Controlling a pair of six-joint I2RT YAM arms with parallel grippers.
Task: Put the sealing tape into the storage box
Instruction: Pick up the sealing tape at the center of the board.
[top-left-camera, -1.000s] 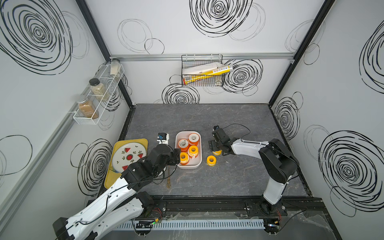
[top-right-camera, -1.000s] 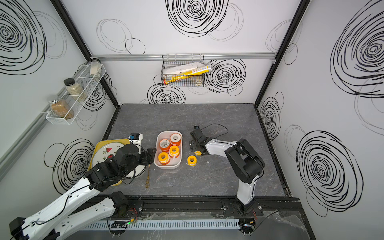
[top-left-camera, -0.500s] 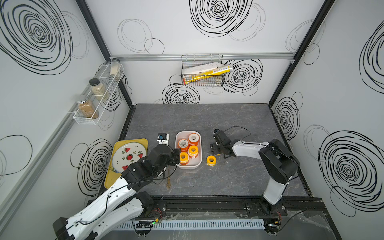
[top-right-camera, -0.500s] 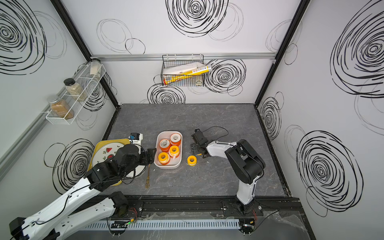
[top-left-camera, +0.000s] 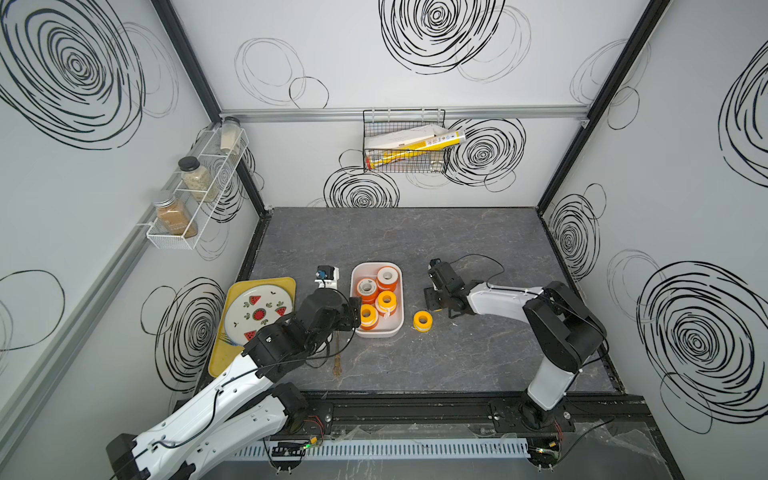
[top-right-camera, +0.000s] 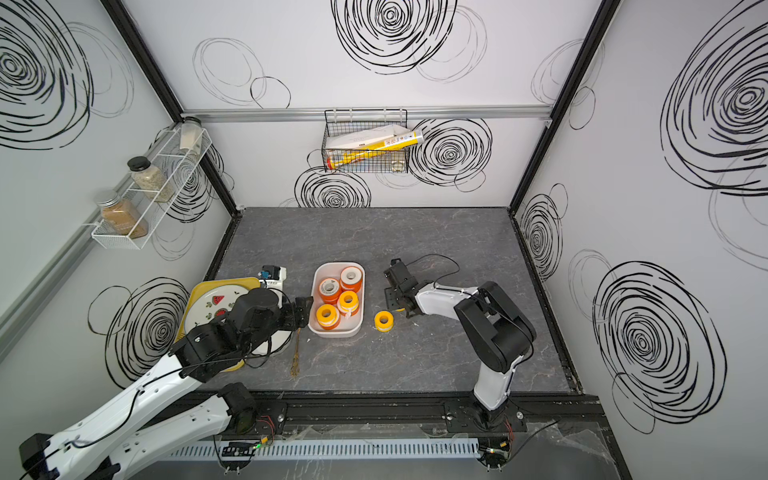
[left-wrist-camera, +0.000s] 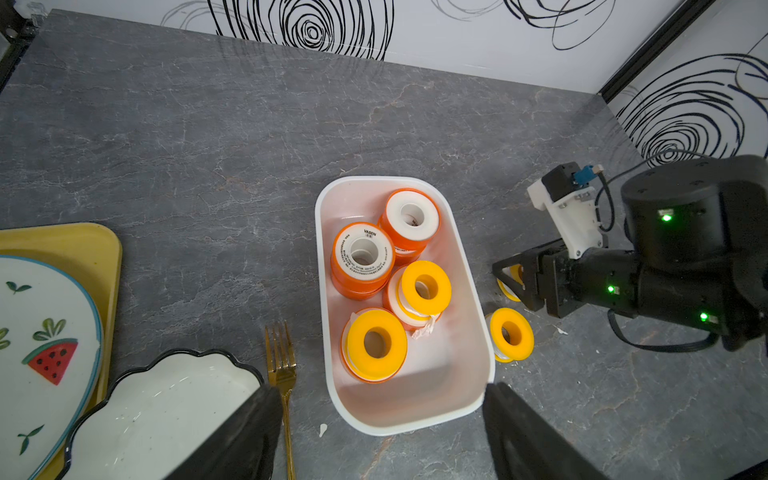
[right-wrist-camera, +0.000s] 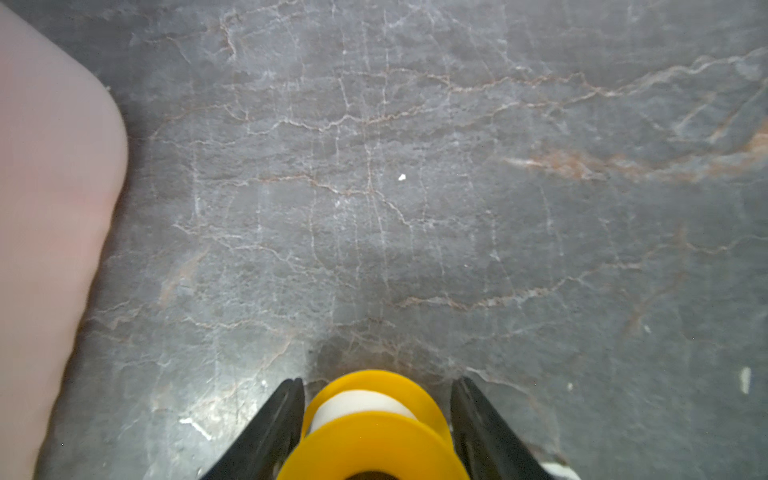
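White storage box (left-wrist-camera: 461, 291), orange and yellow sealing tape (left-wrist-camera: 355, 349) — grey, veined table (left-wrist-camera: 208, 145).

Yellow-spooled sealing tape roll (right-wrist-camera: 376, 432) between the fingers (right-wrist-camera: 282, 415) of my right end effector (right-wrist-camera: 377, 380).
I see both black fingers flanking its flanges, contact unclear, on the grey veined counter (right-wrist-camera: 374, 187); the white storage box (right-wrist-camera: 50, 208) shows one blurred corner, apart from the roll.

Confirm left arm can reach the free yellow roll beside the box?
Probably yes: the open left pincer hovers high above the table, though the storage box lies between it and the roll.
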